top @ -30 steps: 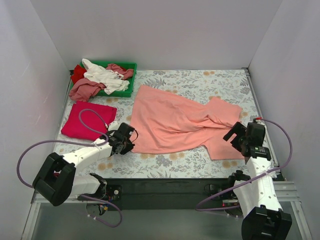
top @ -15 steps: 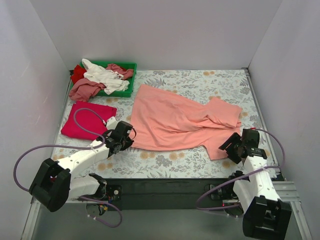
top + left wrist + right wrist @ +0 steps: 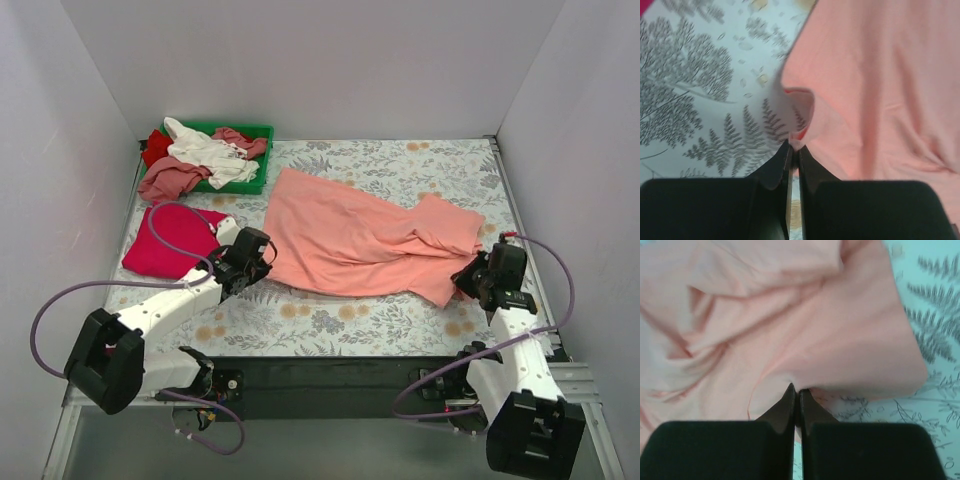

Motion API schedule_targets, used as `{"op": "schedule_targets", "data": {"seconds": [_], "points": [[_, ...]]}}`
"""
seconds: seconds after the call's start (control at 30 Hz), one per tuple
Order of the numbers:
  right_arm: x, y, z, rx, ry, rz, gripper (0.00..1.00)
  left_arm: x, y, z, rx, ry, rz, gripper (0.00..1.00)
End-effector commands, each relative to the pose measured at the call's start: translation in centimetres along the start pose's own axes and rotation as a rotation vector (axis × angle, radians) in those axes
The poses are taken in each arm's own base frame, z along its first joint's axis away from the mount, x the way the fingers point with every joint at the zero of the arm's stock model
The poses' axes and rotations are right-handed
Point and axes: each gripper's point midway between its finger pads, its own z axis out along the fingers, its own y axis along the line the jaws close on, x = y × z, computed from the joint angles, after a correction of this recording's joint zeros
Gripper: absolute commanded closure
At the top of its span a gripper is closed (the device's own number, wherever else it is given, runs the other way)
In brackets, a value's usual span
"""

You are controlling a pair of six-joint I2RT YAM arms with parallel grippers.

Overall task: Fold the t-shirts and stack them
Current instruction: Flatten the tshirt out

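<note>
A large salmon-pink t-shirt (image 3: 360,240) lies spread across the middle of the floral table. My left gripper (image 3: 262,262) is shut on its near-left corner; in the left wrist view the cloth (image 3: 875,85) bunches into a small fold at my gripper (image 3: 795,147). My right gripper (image 3: 468,282) is shut on the shirt's near-right edge, and the right wrist view shows the pink fabric (image 3: 790,325) drawn up to the closed tips of my gripper (image 3: 797,389). A folded magenta-red t-shirt (image 3: 170,238) lies flat at the left. White, dusty-rose and red t-shirts (image 3: 200,155) are heaped in the tray.
The green plastic tray (image 3: 262,130) sits at the back left corner, cloth spilling over its left rim. White walls close in the table on three sides. Purple cables loop from both arms near the front edge.
The right gripper moved in to the shirt's near-right edge and closed from open onto it. The left gripper, shut on its corner, drew it back and up; the shirt's near edge shifted away from the front.
</note>
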Motion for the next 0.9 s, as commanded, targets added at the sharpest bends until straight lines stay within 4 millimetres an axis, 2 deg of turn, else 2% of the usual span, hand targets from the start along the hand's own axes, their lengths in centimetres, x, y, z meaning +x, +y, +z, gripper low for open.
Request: {"op": "schedule_targets", "data": {"seconds": [0.0, 0.03, 0.1, 0.2, 0.23, 0.27, 0.33, 0.37, 0.4, 0.43, 0.47, 0.5, 0.53, 0.57, 0.6, 0.63, 0.67, 0.7, 0.73, 0.8, 0.87], "points": [[-9.6, 5.3, -4.9, -0.128, -0.332, -0.087, 0.99, -6.5, -4.3, -2.9, 0.103, -0.186, -0.034, 1.0], [-10.9, 6.1, -6.3, -0.148, -0.394, -0.094, 0.99, -8.4, -6.0, -4.3, 0.148, -0.227, -0.046, 1.0], [-14.5, 7.7, -9.7, -0.164, -0.524, -0.105, 0.99, -10.9, -7.6, -6.4, 0.201, -0.286, -0.069, 1.0], [-17.5, 8.8, -13.5, -0.154, -0.645, -0.104, 0.99, -14.9, -10.2, -10.3, 0.29, -0.381, -0.086, 1.0], [-19.6, 10.2, -16.5, -0.176, -0.714, -0.109, 0.99, -16.1, -10.7, -11.7, 0.318, -0.415, -0.092, 1.0], [-20.4, 10.3, -17.6, -0.154, -0.735, -0.107, 0.99, -17.4, -11.3, -13.1, 0.342, -0.447, -0.101, 1.0], [-22.4, 11.3, -20.2, -0.143, -0.792, -0.13, 0.99, -20.6, -13.1, -17.2, 0.428, -0.521, -0.118, 1.0], [-24.2, 12.3, -23.7, -0.148, -0.863, -0.135, 0.99, -21.7, -13.6, -19.1, 0.47, -0.555, -0.118, 1.0], [-25.0, 12.8, -25.1, -0.149, -0.891, -0.143, 0.99, -23.3, -14.4, -21.8, 0.528, -0.596, -0.13, 1.0], [-25.8, 13.3, -25.8, -0.141, -0.905, -0.171, 0.99, -24.1, -15.1, -23.4, 0.574, -0.623, -0.101, 1.0], [-27.1, 14.7, -29.4, -0.175, -0.978, -0.181, 0.99, -24.6, -15.4, -24.8, 0.607, -0.641, -0.09, 1.0], [-27.7, 15.0, -30.2, -0.168, -0.988, -0.184, 0.99, -25.9, -16.0, -27.3, 0.653, -0.675, -0.093, 1.0], [-28.2, 15.4, -31.7, -0.169, -1.019, -0.205, 0.99, -25.7, -16.8, -28.6, 0.718, -0.659, -0.064, 1.0], [-29.0, 16.3, -34.9, -0.191, -1.085, -0.209, 0.99, -25.9, -17.3, -30.3, 0.768, -0.664, -0.052, 1.0], [-29.2, 16.6, -36.5, -0.198, -1.115, -0.216, 0.99, -26.8, -17.5, -32.6, 0.82, -0.689, -0.055, 1.0], [-29.7, 17.0, -37.6, -0.199, -1.134, -0.228, 0.99, -26.9, -17.9, -34.1, 0.864, -0.695, -0.035, 1.0], [-29.9, 17.8, -41.3, -0.221, -1.205, -0.246, 0.99, -27.4, -17.8, -35.4, 0.884, -0.716, -0.033, 1.0], [-30.0, 18.1, -42.8, -0.227, -1.234, -0.255, 0.99, -27.8, -17.7, -36.6, 0.905, -0.732, -0.032, 1.0], [-30.1, 18.2, -43.4, -0.222, -1.237, -0.265, 0.99, -28.6, -17.3, -39.1, 0.942, -0.771, -0.036, 1.0], [-30.0, 18.9, -47.5, -0.251, -1.314, -0.284, 0.99, -29.2, -16.8, -41.9, 0.995, -0.803, -0.042, 1.0], [-29.7, 19.4, -49.8, -0.28, -1.36, -0.296, 0.99, -30.0, -16.1, -45.3, 1.058, -0.845, -0.059, 1.0]]}}
